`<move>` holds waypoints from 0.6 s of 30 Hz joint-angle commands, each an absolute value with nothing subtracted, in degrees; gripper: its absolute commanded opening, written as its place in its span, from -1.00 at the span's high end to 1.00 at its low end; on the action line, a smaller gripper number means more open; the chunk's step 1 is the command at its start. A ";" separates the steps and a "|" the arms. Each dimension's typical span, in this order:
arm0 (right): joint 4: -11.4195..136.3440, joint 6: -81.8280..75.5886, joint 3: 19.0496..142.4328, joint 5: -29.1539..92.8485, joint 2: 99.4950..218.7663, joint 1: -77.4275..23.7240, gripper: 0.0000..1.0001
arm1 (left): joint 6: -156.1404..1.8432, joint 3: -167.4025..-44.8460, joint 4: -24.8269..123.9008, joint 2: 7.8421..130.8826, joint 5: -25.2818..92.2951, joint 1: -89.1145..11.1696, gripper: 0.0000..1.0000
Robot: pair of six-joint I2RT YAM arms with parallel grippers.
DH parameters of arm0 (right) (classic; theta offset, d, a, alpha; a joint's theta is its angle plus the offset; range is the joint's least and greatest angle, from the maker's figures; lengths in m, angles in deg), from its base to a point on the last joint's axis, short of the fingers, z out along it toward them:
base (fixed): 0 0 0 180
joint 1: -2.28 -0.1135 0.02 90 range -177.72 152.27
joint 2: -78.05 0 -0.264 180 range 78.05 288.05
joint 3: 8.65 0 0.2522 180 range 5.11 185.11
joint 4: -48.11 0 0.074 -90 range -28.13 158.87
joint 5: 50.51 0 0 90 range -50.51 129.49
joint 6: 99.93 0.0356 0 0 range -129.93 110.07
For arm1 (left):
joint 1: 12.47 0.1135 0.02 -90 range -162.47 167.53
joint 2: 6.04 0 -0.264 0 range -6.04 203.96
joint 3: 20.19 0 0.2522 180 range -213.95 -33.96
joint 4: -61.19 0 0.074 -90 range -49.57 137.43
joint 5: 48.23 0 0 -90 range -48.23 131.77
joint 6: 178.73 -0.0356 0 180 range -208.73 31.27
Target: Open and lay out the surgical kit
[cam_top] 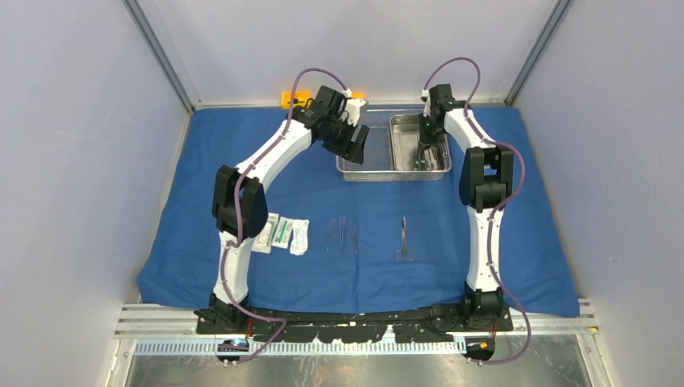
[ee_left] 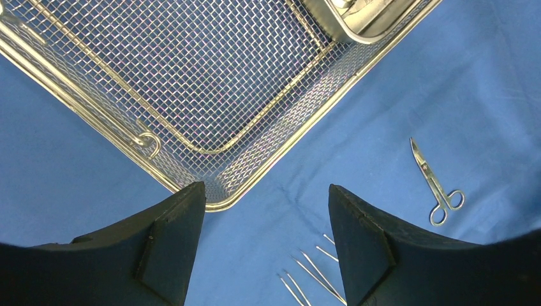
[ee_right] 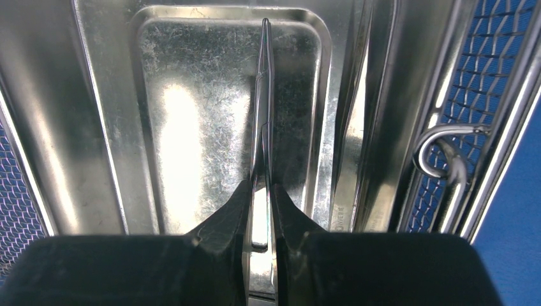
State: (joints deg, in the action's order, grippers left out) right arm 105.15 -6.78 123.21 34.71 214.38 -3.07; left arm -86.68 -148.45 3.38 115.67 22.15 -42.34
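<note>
The blue cloth wrap [cam_top: 524, 242] lies spread flat. At its far middle stands the steel mesh basket [cam_top: 355, 175] with the solid steel tray [cam_top: 403, 137] in its right half. My right gripper [ee_right: 261, 188] reaches down into the tray [ee_right: 191, 127], shut on thin steel forceps [ee_right: 265, 76] that point away along the tray floor. My left gripper [ee_left: 266, 210] hangs open and empty over the cloth, just off the basket's near corner [ee_left: 217, 205]. Laid out on the near cloth are three white-green packets [cam_top: 282, 232], several forceps [cam_top: 343, 234] and scissors [cam_top: 404, 238].
Orange blocks [cam_top: 288, 100] sit behind the cloth at the back wall. Grey walls close in the left, right and far sides. A loose ring handle [ee_right: 446, 153] hangs on the basket's end beside the tray. The scissors [ee_left: 434, 185] lie right of my left gripper.
</note>
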 commanded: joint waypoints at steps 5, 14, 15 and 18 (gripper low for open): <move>103.88 -6.00 123.83 34.55 210.36 -3.01 0.94 | -87.39 -151.59 2.90 116.35 20.53 -41.86 -0.44; 103.48 -5.64 124.28 34.57 208.96 -3.00 0.94 | -87.33 -151.55 2.94 116.57 20.30 -41.65 -0.44; 103.44 -5.64 124.36 34.61 208.90 -3.01 0.94 | -87.39 -151.55 2.97 116.56 20.24 -41.58 -0.44; 103.59 -6.13 124.37 34.80 208.86 -3.02 0.89 | -87.32 -151.71 2.96 116.71 20.25 -41.56 -0.44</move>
